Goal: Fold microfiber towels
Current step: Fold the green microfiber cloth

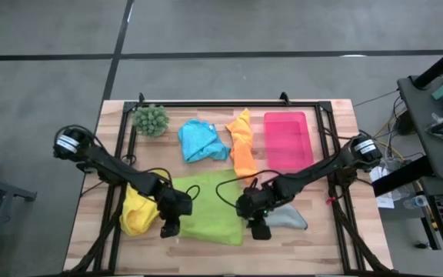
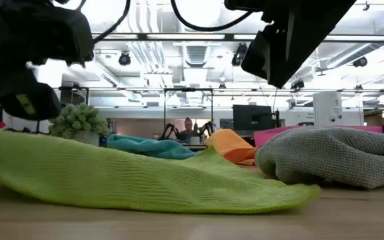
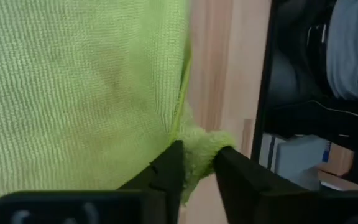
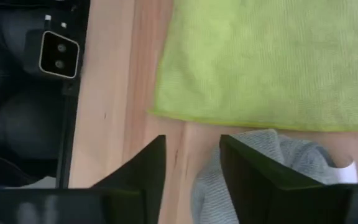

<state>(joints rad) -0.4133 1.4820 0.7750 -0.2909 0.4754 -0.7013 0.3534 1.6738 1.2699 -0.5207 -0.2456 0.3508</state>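
Observation:
A lime green towel (image 1: 206, 204) is spread near the table's front edge, its left side raised off the table. My left gripper (image 3: 199, 163) is open at the towel's near left corner (image 3: 201, 146), one finger on each side of it. My right gripper (image 4: 191, 163) is open over bare wood, between the lime towel's near right corner (image 4: 166, 106) and a crumpled grey towel (image 1: 289, 219). A yellow towel (image 1: 137, 211) lies bunched under my left arm. The blue towel (image 1: 201, 141) and the orange towel (image 1: 242, 146) lie crumpled farther back. My left gripper slants down from the table's left with the lime towel's near left corner (image 3: 202, 144) between its parted fingers. The corner bunches up a little there, and I cannot tell whether the fingers touch it. Only the towel's right part lies on the table.
A flat pink tray (image 1: 287, 138) sits at the far right, and a spiky green plant (image 1: 151, 119) at the far left. A black frame rail (image 1: 229, 104) runs around the tabletop. Bare wood shows along the front edge (image 1: 221, 258).

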